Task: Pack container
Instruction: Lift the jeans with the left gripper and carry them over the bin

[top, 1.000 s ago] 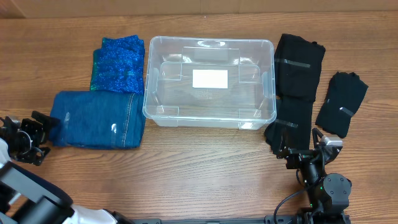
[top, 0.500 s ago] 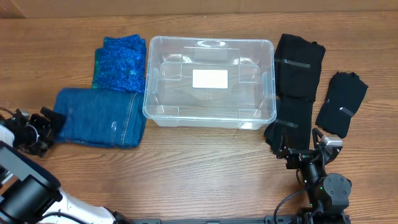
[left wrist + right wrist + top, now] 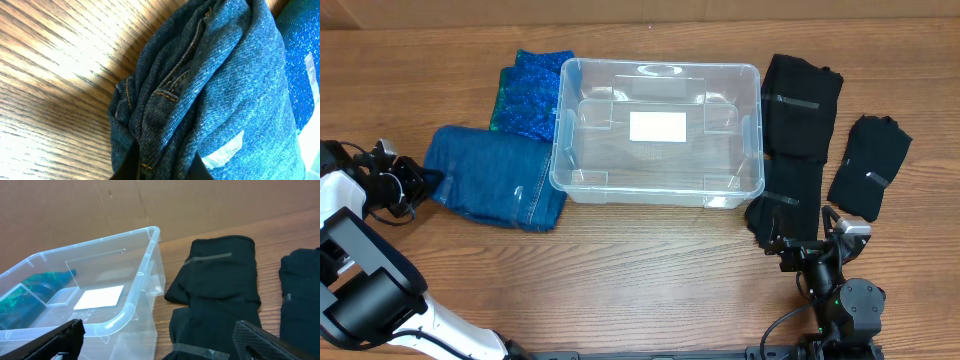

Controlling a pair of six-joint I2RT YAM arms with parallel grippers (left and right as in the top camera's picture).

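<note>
Jeans [image 3: 492, 190] shifted right against the empty container [image 3: 655, 193]; our left fingers [image 3: 125, 167] clamp them, right fingers [image 3: 55, 337] apart, nothing packed yet.

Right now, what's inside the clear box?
Nothing packed yet: the container holds only its white label on the base. Its clear walls hide nothing inside.

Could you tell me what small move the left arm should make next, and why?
Probably lift the folded jeans higher than the rim. The left gripper appears to have its jaws closed on the fold at their left edge, the jeans lie against the left wall of the container, and the container holds nothing yet, so raising comes before carrying them over.
</note>
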